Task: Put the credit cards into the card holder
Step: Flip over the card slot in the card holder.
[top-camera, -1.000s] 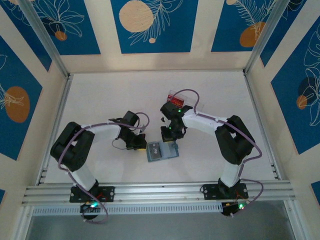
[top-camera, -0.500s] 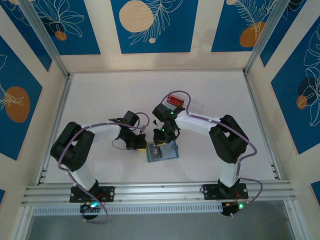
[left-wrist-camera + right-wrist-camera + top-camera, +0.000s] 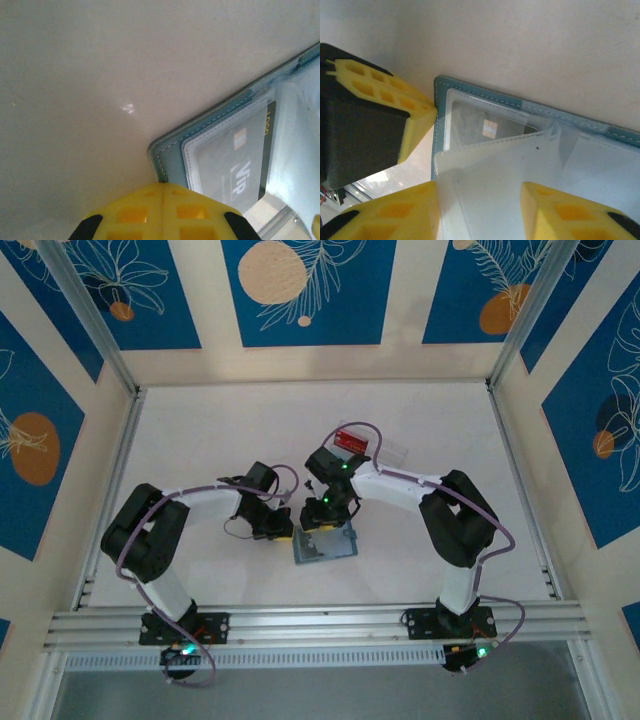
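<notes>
The card holder (image 3: 325, 546) lies open on the table between the arms, its blue-grey cover (image 3: 172, 162) underneath and clear sleeves on top. A dark credit card (image 3: 239, 169) marked VIP sits inside one sleeve, and its chip (image 3: 490, 128) shows through the plastic. My left gripper (image 3: 163, 192) is shut, its yellow tips together and touching the holder's left corner. My right gripper (image 3: 480, 212) hangs open just above the holder, and a loose clear sleeve (image 3: 485, 170) lies between its fingers (image 3: 395, 217), apart from both.
A clear plastic tray (image 3: 388, 449) with a red flat item (image 3: 351, 438) on it stands behind the right arm. The left gripper's yellow finger (image 3: 412, 117) sits close to the right gripper's left side. Bare table lies all around.
The right gripper has moved left and nearer, over the open holder, and its jaws have opened. The left gripper has stayed shut at the holder's corner.
</notes>
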{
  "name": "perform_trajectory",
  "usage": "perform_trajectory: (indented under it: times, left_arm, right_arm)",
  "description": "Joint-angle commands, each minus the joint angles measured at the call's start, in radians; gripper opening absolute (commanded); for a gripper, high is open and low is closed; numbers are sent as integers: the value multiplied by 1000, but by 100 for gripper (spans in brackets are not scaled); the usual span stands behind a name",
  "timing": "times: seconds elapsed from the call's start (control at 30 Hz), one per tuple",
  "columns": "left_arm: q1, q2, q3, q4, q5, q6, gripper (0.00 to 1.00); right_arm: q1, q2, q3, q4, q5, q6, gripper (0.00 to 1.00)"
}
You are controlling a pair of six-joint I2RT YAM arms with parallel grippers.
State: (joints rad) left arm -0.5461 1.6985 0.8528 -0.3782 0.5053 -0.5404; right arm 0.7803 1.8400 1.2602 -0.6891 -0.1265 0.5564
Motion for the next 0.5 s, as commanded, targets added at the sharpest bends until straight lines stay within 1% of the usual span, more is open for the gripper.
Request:
perform_trajectory:
  times: [0.0,0.13,0.37,0.47]
  left_arm:
    - [-5,29,0,10,-13,3,5]
    - [-5,29,0,10,-11,2,5]
    - [-5,28,-1,13,-13,1,5]
    - [-6,28,-3,11,-12,3,5]
  right_arm:
    - [20,-25,-3,-35,29,2,52]
    - [52,-14,34,-102,161,-4,58]
    - [88,27,77,-162,261,-5,63]
    - [99,28,92,-199,323,2,68]
